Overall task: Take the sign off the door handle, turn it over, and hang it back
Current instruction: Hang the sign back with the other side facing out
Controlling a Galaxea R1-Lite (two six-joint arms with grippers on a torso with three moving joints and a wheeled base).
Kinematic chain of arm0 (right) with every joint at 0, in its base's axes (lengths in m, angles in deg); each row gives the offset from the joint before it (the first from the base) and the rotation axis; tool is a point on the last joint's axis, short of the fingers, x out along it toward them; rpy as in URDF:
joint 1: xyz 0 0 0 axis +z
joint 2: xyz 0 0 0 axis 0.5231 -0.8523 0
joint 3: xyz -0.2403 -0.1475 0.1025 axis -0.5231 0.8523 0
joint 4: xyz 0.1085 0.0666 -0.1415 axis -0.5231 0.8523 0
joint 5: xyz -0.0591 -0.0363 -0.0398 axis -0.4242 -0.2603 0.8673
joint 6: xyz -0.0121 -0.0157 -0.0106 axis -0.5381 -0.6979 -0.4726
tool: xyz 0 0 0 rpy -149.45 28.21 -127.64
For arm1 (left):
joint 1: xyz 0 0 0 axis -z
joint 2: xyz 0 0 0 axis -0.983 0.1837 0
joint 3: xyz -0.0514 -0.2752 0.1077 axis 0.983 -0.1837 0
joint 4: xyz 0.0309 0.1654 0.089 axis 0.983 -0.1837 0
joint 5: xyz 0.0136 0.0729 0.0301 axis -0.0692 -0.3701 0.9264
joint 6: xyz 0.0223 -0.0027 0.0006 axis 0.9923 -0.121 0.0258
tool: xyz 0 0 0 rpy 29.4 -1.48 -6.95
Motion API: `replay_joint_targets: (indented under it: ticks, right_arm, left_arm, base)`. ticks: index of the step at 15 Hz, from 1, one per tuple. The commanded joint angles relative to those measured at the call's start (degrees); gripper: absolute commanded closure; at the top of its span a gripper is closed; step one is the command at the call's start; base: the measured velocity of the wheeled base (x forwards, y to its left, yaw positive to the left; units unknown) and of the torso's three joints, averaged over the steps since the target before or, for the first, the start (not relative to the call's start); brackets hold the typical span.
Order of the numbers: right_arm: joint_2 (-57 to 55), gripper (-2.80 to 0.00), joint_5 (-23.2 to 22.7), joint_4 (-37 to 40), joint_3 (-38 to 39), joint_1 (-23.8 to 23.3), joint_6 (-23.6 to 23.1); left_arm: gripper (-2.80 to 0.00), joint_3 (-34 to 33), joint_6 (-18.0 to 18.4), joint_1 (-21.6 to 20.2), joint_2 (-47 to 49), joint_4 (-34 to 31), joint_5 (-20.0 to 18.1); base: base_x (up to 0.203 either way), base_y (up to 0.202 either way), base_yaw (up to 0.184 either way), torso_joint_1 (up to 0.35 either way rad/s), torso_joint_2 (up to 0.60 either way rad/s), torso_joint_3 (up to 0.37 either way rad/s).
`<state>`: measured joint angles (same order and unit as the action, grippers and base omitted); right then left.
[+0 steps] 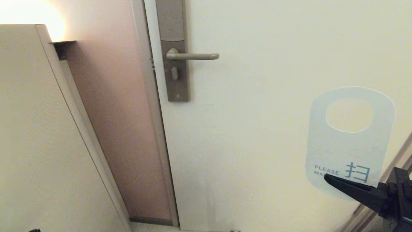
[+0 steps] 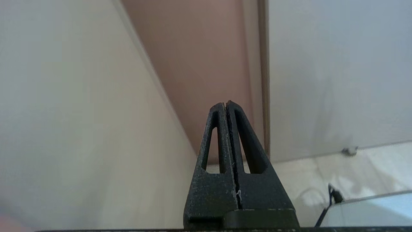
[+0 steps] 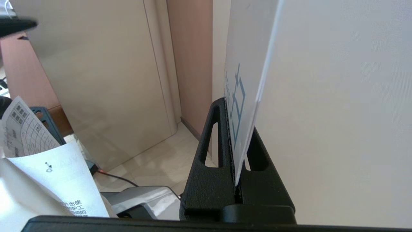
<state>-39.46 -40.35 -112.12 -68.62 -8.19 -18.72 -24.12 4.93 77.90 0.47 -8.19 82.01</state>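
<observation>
While the right gripper (image 1: 331,180) pinches the lower end of the flat white rounded sign (image 1: 349,141) upright, hole uppermost, the slim beige-bronze door handle (image 1: 193,56) lies well up and leftward, lever level; the left gripper (image 2: 227,104), clenched empty, hangs low.
</observation>
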Motion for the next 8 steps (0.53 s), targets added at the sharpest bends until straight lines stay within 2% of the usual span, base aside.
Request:
replay_joint_targets:
  ticks: [1,3,6,8]
  right_arm:
    - [0.09,0.0,-0.15,-0.21,-0.12,0.03,0.02]
    - [0.19,0.0,-0.15,-0.16,0.14,0.03,0.02]
    - [0.19,0.0,-0.06,-0.18,0.32,0.03,0.02]
    - [0.1,0.0,0.95,-0.18,0.32,0.03,0.02]
  left_arm:
    - [0.0,0.1,0.03,0.23,-10.37,-6.06,0.78]
    - [0.0,0.48,-1.03,0.57,-14.67,-11.49,1.92]
    - [0.0,-0.28,-3.46,1.1,-21.19,-11.98,1.8]
    - [0.0,-0.55,-5.75,1.25,-21.51,-11.8,2.0]
  base:
    - [0.0,0.0,0.0,0.0,0.0,0.0]
    - [0.0,0.0,0.0,0.0,0.0,0.0]
    - [0.0,0.0,0.0,0.0,0.0,0.0]
    - [0.0,0.0,0.0,0.0,0.0,0.0]
